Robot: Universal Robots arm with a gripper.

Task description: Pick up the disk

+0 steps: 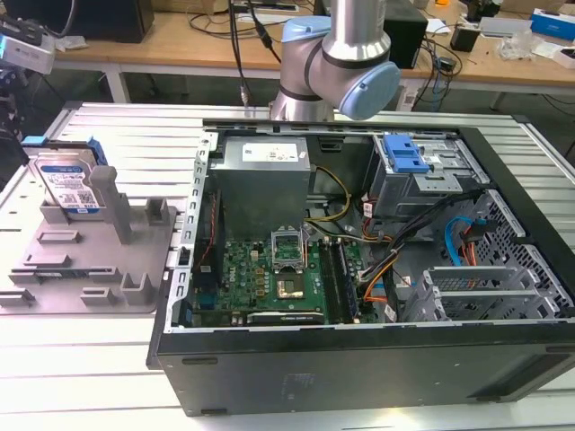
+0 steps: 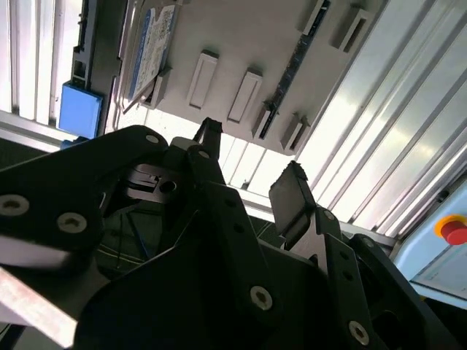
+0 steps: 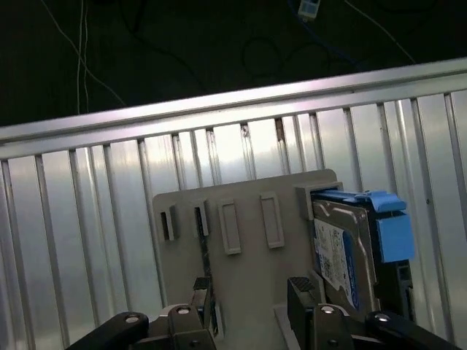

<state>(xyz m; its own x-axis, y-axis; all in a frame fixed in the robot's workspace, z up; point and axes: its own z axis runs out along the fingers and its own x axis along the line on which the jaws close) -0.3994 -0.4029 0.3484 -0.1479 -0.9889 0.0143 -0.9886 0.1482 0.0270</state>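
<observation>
Gripper (image 2: 250,157) fingers spread wide, nothing between them; same in the first wrist view (image 3: 252,292). Both black fingertips hang above the grey fixture (image 3: 248,248), not touching it.

Disk (image 1: 67,184) sits in that fixture (image 1: 108,269), at the exterior view's left. It stands on edge, roughly upright, with the white-and-blue label facing the exterior camera. A grey post (image 1: 103,193) of the fixture stands right against its label side. Blue side rail (image 3: 394,233) is on the drive, with a blue tab visible at its upper corner in the exterior view.

Both wrist views show the disk (image 2: 149,47) (image 3: 339,251) at one end of the fixture plate (image 2: 241,44), beside the row of slots (image 3: 252,219). In the first wrist view the disk sits past one fingertip, not in the gap between the two. No contact.

Fixture rests on the slatted aluminium table (image 1: 117,135), just beside the open computer case (image 1: 359,359). Arm (image 1: 341,54) rises behind the case; silver tube and blue joint cap visible. Red button (image 2: 454,230) at the edge of the second wrist view, well away from the fixture.
</observation>
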